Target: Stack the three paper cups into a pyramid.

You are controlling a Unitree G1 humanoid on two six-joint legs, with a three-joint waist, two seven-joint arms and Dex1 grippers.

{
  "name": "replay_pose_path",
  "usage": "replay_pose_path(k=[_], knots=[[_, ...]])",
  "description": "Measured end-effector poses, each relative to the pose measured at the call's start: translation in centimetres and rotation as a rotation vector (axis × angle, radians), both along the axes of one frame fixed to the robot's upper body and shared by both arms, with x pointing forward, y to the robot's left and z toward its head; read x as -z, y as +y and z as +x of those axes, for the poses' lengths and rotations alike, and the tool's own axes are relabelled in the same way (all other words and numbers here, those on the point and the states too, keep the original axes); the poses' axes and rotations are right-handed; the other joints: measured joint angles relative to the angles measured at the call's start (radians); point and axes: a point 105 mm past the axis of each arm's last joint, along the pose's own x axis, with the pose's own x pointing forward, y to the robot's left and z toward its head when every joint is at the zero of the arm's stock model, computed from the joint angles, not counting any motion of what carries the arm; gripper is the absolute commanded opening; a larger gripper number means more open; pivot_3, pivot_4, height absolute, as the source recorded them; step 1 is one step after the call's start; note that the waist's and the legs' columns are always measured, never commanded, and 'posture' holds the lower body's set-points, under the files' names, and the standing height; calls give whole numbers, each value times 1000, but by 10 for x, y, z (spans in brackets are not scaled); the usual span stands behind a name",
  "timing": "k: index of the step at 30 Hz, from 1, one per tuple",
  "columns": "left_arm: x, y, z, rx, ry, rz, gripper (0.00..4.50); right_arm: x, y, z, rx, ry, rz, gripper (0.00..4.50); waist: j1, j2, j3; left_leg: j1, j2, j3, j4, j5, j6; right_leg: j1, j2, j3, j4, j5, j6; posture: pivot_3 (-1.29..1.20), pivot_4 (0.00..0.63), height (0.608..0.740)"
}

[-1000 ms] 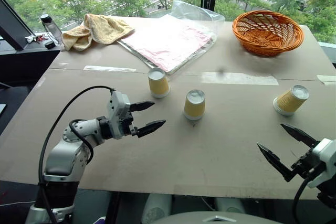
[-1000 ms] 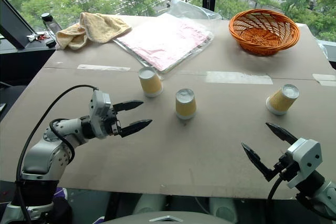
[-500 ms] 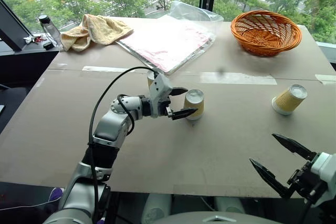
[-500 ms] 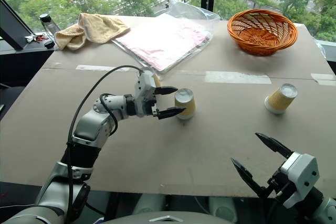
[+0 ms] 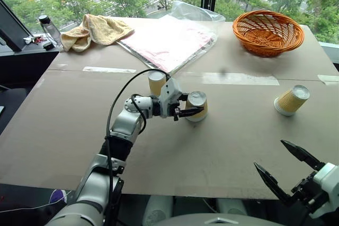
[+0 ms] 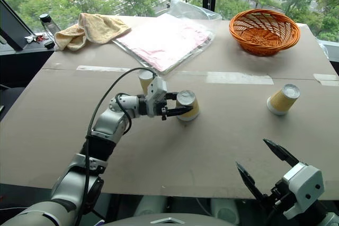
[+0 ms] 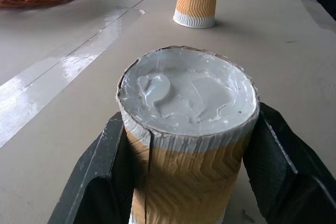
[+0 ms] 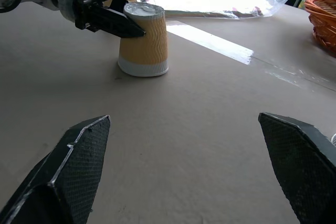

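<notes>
The left claw (image 5: 192,110) is clamped on the middle cup (image 5: 197,106), which stands inverted on the bench (image 5: 212,146) at frame centre. A second inverted cup (image 5: 157,82) stands just behind the left claw, up and to the left, and the third cup (image 5: 292,100) stands inverted toward the right. The right claw (image 5: 285,168) is spread wide and empty at lower right.

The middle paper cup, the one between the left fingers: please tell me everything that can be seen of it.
The middle paper cup stands upside down on the brown table, its white base up and dented, its white rim on the table. The sides are ribbed yellow-tan paper, with a split running down from the top edge. The left gripper is shut on its upper part, one black finger on each side. Another cup stands apart behind it.
</notes>
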Motion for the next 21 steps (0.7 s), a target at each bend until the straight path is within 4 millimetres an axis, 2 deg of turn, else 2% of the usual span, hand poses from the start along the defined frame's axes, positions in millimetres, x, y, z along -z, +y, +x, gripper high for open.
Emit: replay_pose_path(k=[5, 12, 18, 20, 21], knots=[[-4, -9, -6, 29, -2, -23, 2354, -1, 1, 2, 2, -16, -1, 4500, 4, 0, 0, 0, 0, 0, 0, 0, 0, 0, 0, 0, 0, 0, 0, 0, 150, 740], [-14, -56, -3, 45, -23, -76, 2354, -2, 2, 5, -16, -23, -4, 4500, 8, 0, 0, 0, -1, -1, 1, 0, 0, 0, 0, 0, 0, 0, 1, 0, 150, 740], [-5, -72, 0, 46, 5, -50, 2354, 1, 0, 1, 6, 0, -6, 4500, 2, 0, 0, -1, -1, 0, 1, 0, 0, 0, 0, 0, 0, 0, 1, 0, 150, 740], [0, -72, 0, 48, 24, -42, 3258, 2, -1, 0, 14, 5, -6, 4500, 1, 0, 0, 0, -1, -1, 1, 0, 0, 0, 0, 0, 0, 0, 1, 0, 150, 740], [1, -72, 0, 47, 29, -39, 3566, 1, -1, 0, 15, 5, -6, 4500, 0, 0, 0, 0, -1, -1, 1, 0, 0, 0, 0, 0, 0, 0, 1, 0, 150, 740]])
